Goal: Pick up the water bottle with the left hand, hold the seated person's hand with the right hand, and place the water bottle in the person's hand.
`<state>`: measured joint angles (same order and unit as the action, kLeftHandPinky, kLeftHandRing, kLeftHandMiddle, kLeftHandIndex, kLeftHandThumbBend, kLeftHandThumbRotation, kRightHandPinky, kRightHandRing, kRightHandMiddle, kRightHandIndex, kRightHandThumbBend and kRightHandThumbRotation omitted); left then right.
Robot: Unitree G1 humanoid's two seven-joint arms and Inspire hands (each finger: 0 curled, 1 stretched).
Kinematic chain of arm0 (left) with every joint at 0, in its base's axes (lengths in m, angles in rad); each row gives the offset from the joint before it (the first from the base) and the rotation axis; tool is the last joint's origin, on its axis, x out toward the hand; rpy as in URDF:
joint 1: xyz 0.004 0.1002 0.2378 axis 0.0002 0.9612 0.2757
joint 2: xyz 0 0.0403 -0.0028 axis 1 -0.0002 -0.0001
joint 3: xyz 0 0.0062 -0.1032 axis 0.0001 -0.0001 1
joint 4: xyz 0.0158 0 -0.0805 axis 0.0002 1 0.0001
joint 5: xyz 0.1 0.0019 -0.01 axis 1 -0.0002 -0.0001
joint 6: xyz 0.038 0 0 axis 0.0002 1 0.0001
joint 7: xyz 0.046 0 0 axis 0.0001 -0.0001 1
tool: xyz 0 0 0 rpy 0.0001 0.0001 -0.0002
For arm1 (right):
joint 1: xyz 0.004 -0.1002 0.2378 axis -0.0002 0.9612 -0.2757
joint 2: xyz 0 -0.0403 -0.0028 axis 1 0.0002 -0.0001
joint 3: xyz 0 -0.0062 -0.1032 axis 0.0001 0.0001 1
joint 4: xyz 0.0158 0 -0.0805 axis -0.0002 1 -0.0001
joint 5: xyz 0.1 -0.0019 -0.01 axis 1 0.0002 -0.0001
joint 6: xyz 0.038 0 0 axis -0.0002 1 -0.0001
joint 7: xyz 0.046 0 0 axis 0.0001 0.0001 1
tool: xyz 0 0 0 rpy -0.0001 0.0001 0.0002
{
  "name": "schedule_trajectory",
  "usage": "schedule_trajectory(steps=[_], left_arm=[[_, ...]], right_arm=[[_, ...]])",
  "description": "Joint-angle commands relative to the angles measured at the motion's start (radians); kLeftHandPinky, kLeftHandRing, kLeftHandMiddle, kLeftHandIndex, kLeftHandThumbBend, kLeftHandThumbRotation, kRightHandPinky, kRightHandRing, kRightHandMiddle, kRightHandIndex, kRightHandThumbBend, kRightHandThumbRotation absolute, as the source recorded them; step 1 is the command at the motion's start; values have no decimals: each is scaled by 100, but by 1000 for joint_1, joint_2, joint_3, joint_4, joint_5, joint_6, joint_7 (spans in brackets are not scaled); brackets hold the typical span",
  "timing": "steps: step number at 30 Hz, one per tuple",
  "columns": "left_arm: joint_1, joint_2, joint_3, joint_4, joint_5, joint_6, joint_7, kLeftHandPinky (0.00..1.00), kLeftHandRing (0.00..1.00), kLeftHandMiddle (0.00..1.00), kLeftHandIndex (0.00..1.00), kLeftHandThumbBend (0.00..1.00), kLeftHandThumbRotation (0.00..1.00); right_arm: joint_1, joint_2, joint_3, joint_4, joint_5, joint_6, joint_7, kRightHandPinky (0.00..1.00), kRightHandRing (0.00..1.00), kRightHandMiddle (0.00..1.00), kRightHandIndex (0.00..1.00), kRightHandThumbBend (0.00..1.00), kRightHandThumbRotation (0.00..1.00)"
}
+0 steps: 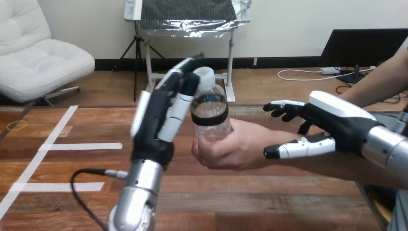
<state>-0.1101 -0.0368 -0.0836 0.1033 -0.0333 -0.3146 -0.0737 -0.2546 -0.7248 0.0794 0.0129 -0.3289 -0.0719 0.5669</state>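
Handing off: water bottle upright in the person's hand, above the counter.
Head view: bottle sits just right of the left robot hand, long axis vertical. That hand's near-straight fingers lean on its neck, not wrapped; left arm raised upright. Right robot hand is farther off, spread wide astride the person's wrist, no clasp visible.

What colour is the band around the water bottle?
Black band on the water bottle; head view.
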Motion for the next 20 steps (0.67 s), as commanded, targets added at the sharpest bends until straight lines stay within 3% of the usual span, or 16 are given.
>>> schedule_trajectory(steps=[1, 5, 11, 17, 20], left_arm=[[-1, 12, 21, -125, -12, 21, 5, 100, 90, 86, 80, 65, 85], [20, 11, 28, -167, -22, 42, 3, 100, 89, 86, 80, 64, 85], [51, 14, 39, -223, -36, 63, -1, 100, 90, 86, 80, 65, 87], [84, 7, 52, -270, -68, 71, 0, 100, 90, 87, 81, 70, 89], [102, 4, 57, -291, -81, 69, -2, 100, 90, 87, 81, 72, 89]], right_arm=[[28, -12, -30, -28, 31, -4, 2, 83, 90, 92, 94, 100, 76], [44, 1, -45, -44, 36, 18, -18, 85, 91, 93, 95, 100, 78], [78, 41, -76, -54, 36, -1, -105, 80, 89, 93, 95, 100, 87], [113, 88, -104, -35, 41, -74, -222, 70, 86, 91, 95, 100, 97], [129, 118, -122, -21, 79, -104, -256, 69, 86, 91, 95, 100, 99]])
